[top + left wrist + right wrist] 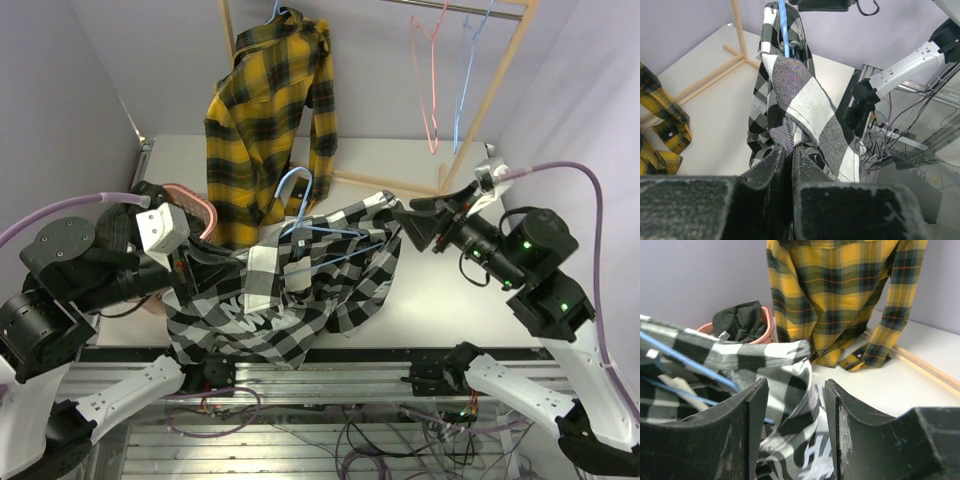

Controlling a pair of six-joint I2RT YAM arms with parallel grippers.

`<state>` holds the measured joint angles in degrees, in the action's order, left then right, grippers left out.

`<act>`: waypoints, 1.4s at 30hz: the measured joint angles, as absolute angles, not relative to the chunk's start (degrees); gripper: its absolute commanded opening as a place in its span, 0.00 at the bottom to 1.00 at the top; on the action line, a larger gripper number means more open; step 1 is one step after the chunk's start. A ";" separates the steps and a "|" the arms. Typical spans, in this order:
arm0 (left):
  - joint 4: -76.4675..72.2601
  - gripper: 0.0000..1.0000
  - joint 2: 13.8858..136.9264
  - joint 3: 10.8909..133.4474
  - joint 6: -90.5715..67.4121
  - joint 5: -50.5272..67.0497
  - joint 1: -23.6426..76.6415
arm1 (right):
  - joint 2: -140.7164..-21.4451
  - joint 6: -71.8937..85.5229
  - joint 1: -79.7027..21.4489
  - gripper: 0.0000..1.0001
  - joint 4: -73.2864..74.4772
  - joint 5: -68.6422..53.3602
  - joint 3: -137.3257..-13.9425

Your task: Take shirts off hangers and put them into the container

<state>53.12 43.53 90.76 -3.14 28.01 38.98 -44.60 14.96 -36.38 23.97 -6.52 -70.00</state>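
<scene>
Top external view: a black-and-white checked flannel shirt is stretched between the two arms at the near edge of the white table, with a light blue wire hanger caught in it. The left gripper meets its left end and the right gripper its right end. A yellow-and-black plaid flannel shirt hangs on the light wooden rack. The rounded salmon-pink plastic basket sits at the left, largely hidden behind the left arm.

Left wrist view: the left gripper is closed tight, pinching a fold of the checked shirt.

Right wrist view: the right gripper stands with jaws parted. Checked cloth lies loose between them, not clamped. The basket holds a plain black garment.
</scene>
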 measured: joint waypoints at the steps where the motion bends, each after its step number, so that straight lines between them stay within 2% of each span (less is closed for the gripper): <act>1: 53.10 0.07 43.57 90.76 -3.33 27.81 38.98 | -43.66 15.29 -36.38 0.49 24.75 -6.96 -70.19; 5: 52.88 0.07 43.86 90.94 -3.95 26.98 38.98 | -39.72 16.21 -36.38 0.57 28.03 -8.80 -70.06; 9: 52.03 0.07 44.86 92.16 -4.54 26.74 38.98 | -35.73 16.78 -36.38 0.60 30.81 -11.27 -66.98; 15: 50.02 0.07 45.98 93.73 -5.08 26.76 38.98 | -32.34 19.29 -36.38 0.61 33.12 -13.34 -56.21; 24: 49.47 0.07 45.98 93.58 -5.67 26.74 38.98 | -33.80 19.73 -36.38 0.60 29.34 -13.37 -51.62; 25: 49.39 0.07 45.91 93.45 -5.85 26.74 38.98 | -34.09 19.73 -36.38 0.58 28.67 -13.37 -51.40; 26: 49.25 0.07 45.78 93.19 -6.00 26.72 38.98 | -34.48 19.73 -36.38 0.51 27.90 -13.37 -51.16; 27: 49.21 0.07 45.65 92.97 -6.04 26.65 38.98 | -34.94 19.73 -36.38 0.37 27.24 -13.32 -50.94; 28: 49.19 0.07 45.52 92.75 -6.11 26.57 38.98 | -35.48 19.79 -36.38 0.15 26.79 -13.17 -50.81; 29: 49.15 0.07 45.41 92.53 -6.17 26.39 38.98 | -36.05 19.84 -36.38 0.00 26.28 -12.97 -50.61; 34: 49.69 0.07 45.28 91.81 -5.96 23.94 38.98 | -38.44 20.71 -36.38 0.00 27.53 -8.10 -50.48; 42: 51.18 0.07 45.56 86.80 -3.81 18.59 38.98 | -37.26 22.28 -36.40 0.00 39.46 11.94 -56.40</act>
<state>51.18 45.56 86.80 -3.81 18.59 38.98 -37.26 22.28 -36.40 39.46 11.94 -56.40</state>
